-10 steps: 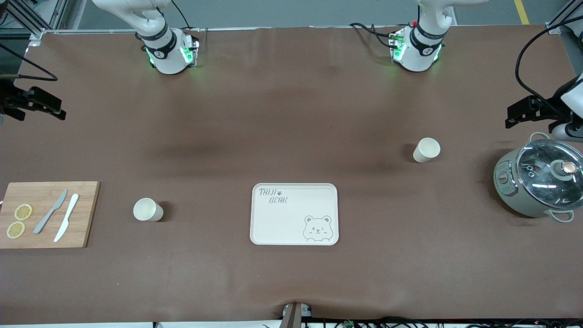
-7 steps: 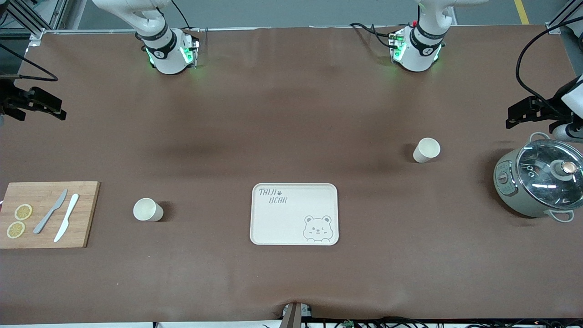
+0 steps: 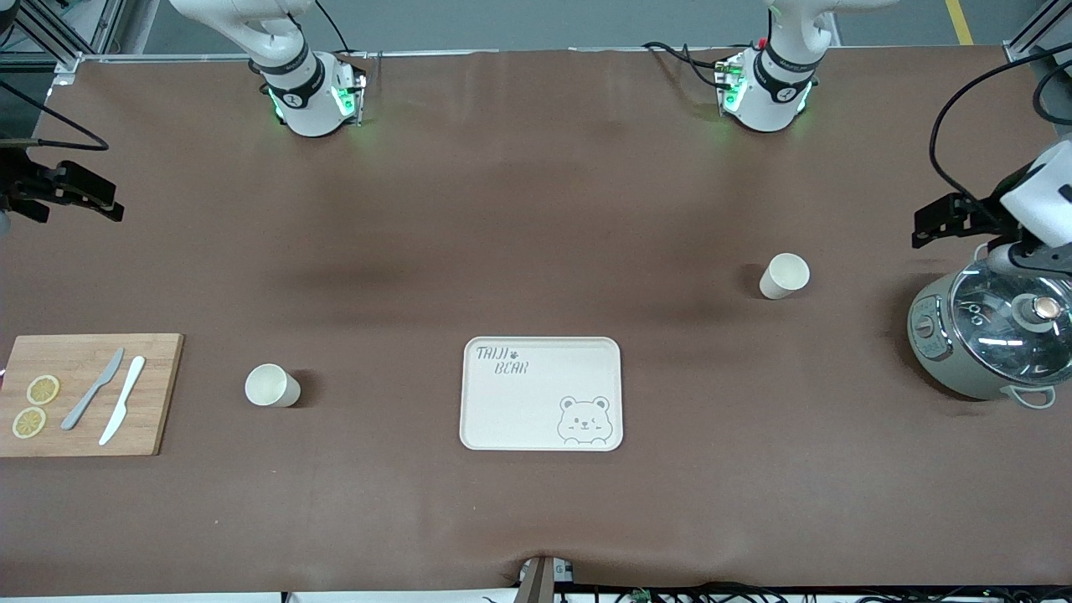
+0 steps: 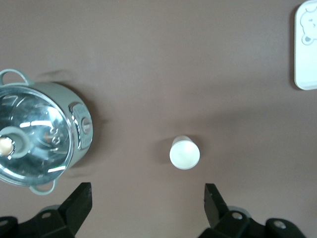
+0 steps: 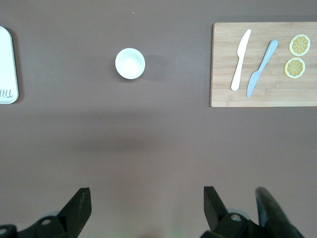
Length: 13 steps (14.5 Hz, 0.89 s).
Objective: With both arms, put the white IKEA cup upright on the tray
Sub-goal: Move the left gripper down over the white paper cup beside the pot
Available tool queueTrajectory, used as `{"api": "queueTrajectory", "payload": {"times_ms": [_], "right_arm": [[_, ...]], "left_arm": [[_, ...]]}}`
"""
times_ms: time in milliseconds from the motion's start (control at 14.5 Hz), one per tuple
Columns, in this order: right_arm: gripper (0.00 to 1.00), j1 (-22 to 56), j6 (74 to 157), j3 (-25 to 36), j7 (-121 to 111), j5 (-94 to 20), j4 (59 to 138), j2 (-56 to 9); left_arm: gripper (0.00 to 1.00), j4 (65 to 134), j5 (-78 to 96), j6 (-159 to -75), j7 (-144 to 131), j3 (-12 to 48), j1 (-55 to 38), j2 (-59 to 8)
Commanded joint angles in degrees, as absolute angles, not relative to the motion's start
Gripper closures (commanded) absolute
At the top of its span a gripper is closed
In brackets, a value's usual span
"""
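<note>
Two white cups stand upright on the brown table. One (image 3: 785,275) is toward the left arm's end and shows in the left wrist view (image 4: 184,152). The other (image 3: 272,386) is toward the right arm's end and shows in the right wrist view (image 5: 130,63). The cream tray (image 3: 541,394) with the bear drawing lies between them, bare. My left gripper (image 3: 950,219) hangs open and empty in the air by the pot (image 4: 147,198). My right gripper (image 3: 71,191) hangs open and empty over the table's edge at the right arm's end (image 5: 147,201).
A grey-green pot (image 3: 988,335) with a glass lid stands at the left arm's end. A wooden cutting board (image 3: 88,394) with two knives and two lemon slices lies at the right arm's end. The tray's edge shows in both wrist views (image 4: 307,44) (image 5: 7,64).
My left gripper and wrist have come down a little. The right arm, cups and tray have not moved.
</note>
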<state>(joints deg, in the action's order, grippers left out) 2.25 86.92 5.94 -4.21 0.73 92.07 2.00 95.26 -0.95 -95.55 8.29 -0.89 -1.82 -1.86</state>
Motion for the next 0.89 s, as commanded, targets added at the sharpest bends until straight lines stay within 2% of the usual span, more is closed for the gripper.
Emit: {"api": "queueTrajectory", "payload": {"times_ms": [0,275,551,826], "right_arm": [[0.0,2.4,87.3,5.8,-4.0,1.7,92.9,2.8],[0.0,2.4,87.4,5.8,-4.0,1.8,92.9,2.7],[0.0,2.3,87.5,5.8,-4.0,1.8,92.9,2.7],[0.0,2.3,87.3,5.8,-4.0,1.8,92.9,2.7]], "left_arm": [[0.0,111.3,0.3,-105.6,9.5,-0.6,-1.1,7.4],[0.0,120.6,0.4,-110.5,9.6,-0.4,-1.2,10.6],[0.0,131.6,0.4,-121.3,9.6,0.9,-1.5,12.2],[0.0,139.1,0.4,-131.8,9.7,1.1,-1.6,12.0]]}}
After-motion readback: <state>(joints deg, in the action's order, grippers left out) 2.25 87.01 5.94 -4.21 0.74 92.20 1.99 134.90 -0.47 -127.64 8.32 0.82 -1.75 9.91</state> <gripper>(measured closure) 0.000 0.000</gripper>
